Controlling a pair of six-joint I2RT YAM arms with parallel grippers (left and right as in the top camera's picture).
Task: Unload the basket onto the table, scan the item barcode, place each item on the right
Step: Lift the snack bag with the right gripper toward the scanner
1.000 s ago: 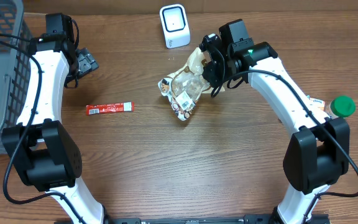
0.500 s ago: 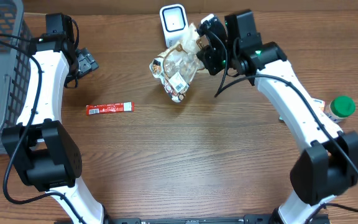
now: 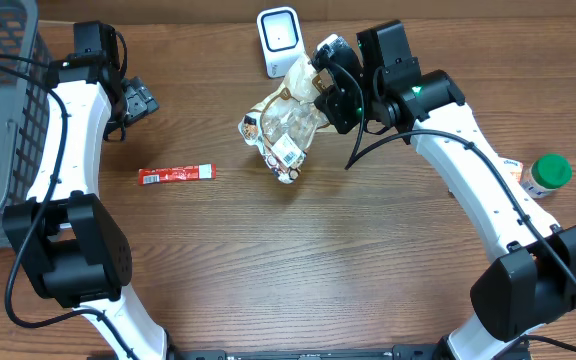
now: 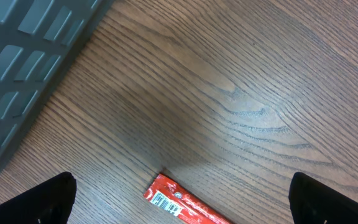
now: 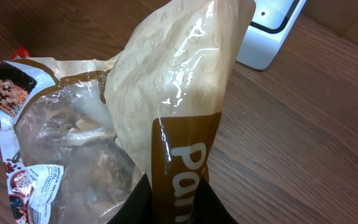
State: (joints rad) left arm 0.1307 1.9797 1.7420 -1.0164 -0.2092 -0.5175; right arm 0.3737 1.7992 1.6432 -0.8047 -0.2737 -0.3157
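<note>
The right gripper (image 3: 330,88) was clenched on the top fold of the clear-and-tan snack bag (image 3: 286,125), its jaws pinching the brown printed band, as the right wrist view showed close up. The bag hung lifted off the table (image 3: 368,260), just in front of the white scanner (image 3: 280,40), with its upper edge close to the scanner's front and its body trailing away from it. A white printed label (image 3: 286,152), probably the barcode, sat low on the bag at the end farthest from the scanner and looked turned upward rather than toward the scanner's window. So pickup and carry appeared done, while the presentation itself seemed unfinished: the label likely needed turning and bringing up to the window, and nothing visible confirmed a read. Well to the left of the scanner, the left gripper (image 3: 136,100) hovered with its jaws spread wide and empty, and a red stick packet (image 3: 176,174) lay on the table left of and nearer than the scanner, untouched.
</note>
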